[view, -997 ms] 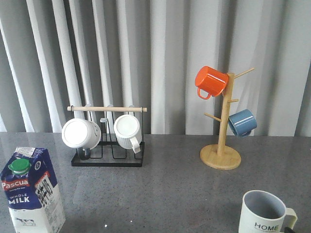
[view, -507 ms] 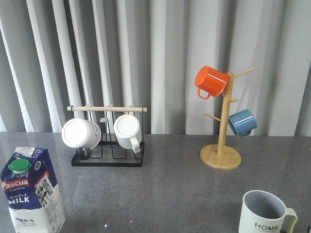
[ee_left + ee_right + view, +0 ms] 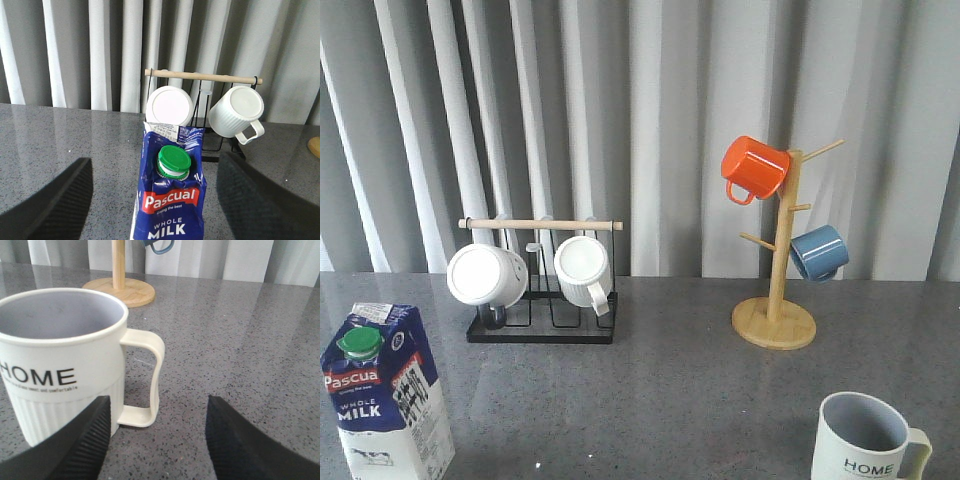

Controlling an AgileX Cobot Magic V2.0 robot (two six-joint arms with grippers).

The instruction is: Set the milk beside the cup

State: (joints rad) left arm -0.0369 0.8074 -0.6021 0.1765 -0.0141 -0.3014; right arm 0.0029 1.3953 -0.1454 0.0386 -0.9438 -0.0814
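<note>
progress: not begun | milk [image 3: 385,395] lower left of front frame, upright on table [image 3: 660,390], well apart from cup [image 3: 865,440] at lower right | left gripper [image 3: 152,200] fingers spread either side of carton, not touching | right gripper [image 3: 155,440] spread wide by cup handle, holding nothing | left: grasp, carry, set down

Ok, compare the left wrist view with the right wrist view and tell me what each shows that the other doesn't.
Only the left wrist view shows the milk carton between the open fingers of the left tool, untouched, and behind it the black rack with two white mugs under a wooden bar.

Only the right wrist view shows the HOME cup, its handle lined up with the gap of the open right tool, and the round base of the wooden mug tree.

Both share the grey speckled table and the pleated curtain behind it.
</note>
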